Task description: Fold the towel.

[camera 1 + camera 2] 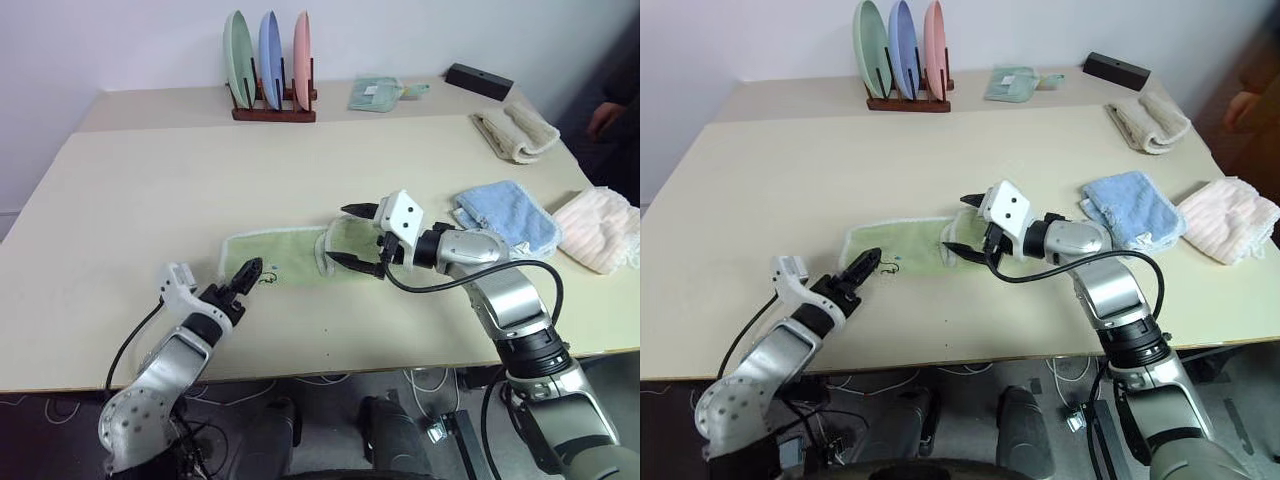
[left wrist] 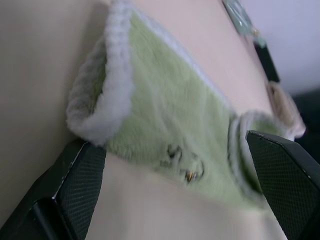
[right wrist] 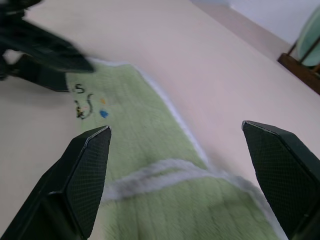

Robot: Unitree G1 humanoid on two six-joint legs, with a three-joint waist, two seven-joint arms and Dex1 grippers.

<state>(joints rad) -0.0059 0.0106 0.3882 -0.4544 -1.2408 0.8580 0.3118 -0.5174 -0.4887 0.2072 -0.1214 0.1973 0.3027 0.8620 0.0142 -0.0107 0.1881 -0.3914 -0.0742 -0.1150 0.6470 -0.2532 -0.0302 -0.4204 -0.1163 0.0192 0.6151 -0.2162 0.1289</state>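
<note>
The towel [image 1: 285,255] is a light green strip with a whitish trim, lying flat on the table [image 1: 150,200] near its front middle. Its right end is folded back over itself. A small dark printed mark [image 3: 85,105] sits near its left front corner. My right gripper [image 1: 342,235] hovers open just over the folded right end, with nothing between its fingers [image 3: 90,170]. My left gripper [image 1: 248,272] is open at the towel's left front corner by the mark, its fingers [image 2: 75,185] spread to either side of the cloth's edge [image 2: 105,95].
A blue cloth [image 1: 505,215] and a pink fluffy cloth [image 1: 600,228] lie to the right. At the back stand a rack of three plates [image 1: 270,60], a small green plastic item, a black box [image 1: 478,80] and a beige rolled towel [image 1: 515,132]. A person's hand [image 1: 605,115] shows at the far right.
</note>
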